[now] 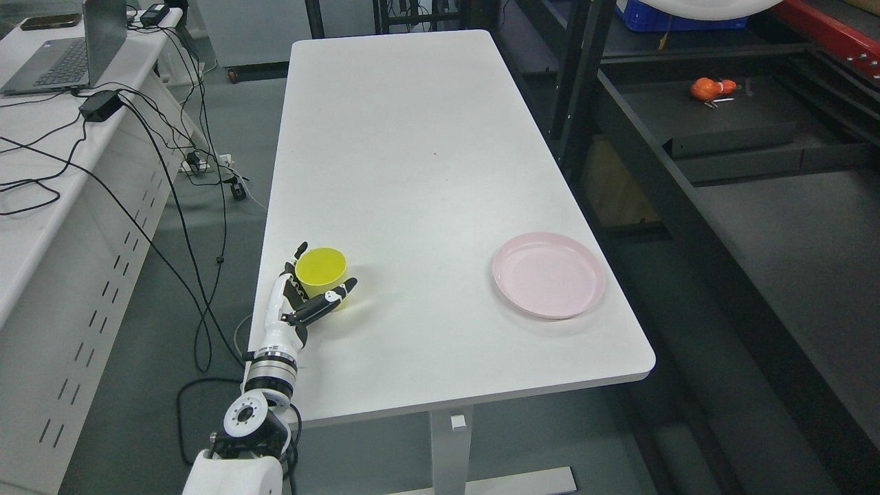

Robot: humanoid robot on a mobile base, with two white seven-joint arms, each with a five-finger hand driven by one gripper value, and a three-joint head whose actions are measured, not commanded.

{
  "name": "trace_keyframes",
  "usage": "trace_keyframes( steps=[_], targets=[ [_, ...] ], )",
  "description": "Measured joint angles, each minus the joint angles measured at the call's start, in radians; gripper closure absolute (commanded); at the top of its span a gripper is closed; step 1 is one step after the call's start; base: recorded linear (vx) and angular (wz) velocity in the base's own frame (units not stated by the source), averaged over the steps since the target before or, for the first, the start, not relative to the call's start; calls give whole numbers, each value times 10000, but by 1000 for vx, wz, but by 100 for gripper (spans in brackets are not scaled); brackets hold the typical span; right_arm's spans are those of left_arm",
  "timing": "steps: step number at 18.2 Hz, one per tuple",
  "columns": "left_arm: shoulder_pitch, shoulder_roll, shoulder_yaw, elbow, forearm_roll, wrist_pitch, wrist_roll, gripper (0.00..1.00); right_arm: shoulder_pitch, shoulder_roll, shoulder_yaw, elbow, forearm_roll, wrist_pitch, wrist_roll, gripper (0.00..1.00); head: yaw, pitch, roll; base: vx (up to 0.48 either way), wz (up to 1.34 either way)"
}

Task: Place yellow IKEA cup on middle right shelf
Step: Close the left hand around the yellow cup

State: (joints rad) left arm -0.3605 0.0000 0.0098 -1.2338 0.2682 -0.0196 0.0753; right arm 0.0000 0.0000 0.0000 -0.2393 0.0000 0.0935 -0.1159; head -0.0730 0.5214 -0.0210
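A yellow cup [317, 273] stands upright on the white table [412, 137], near its left edge at the near end. My left hand [326, 265] reaches in from the lower left and brackets the cup, with the fingers [300, 251] extended along its left side and the thumb [342, 291] across its near side. The fingers look spread rather than closed, and the cup rests on the table. A black shelf rack [770, 227] stands to the right of the table. The right arm is out of view.
A pink plate [548, 275] lies near the table's right near corner. An orange object [712, 88] lies on a dark shelf at the far right. A white desk [41, 137] with a laptop [69, 55] and hanging cables [199, 227] stands on the left.
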Motion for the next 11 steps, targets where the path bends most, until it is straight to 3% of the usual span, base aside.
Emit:
trace_keyframes(
  steps=[3,8,11],
  targets=[
    [-110,0,-115,253,-4,4,-5,29,0,0,0,0,0,0,0,1,0,0,0,0,0],
    [-126,0,-109,567,22,-611,-37,96,1,0,0,0,0,0,0,1,0,0,0,0,0],
    [-23,0,-104,653,39,-1525,2,100,0,0,0,0,0,0,0,1,0,0,0,0,0]
  ],
)
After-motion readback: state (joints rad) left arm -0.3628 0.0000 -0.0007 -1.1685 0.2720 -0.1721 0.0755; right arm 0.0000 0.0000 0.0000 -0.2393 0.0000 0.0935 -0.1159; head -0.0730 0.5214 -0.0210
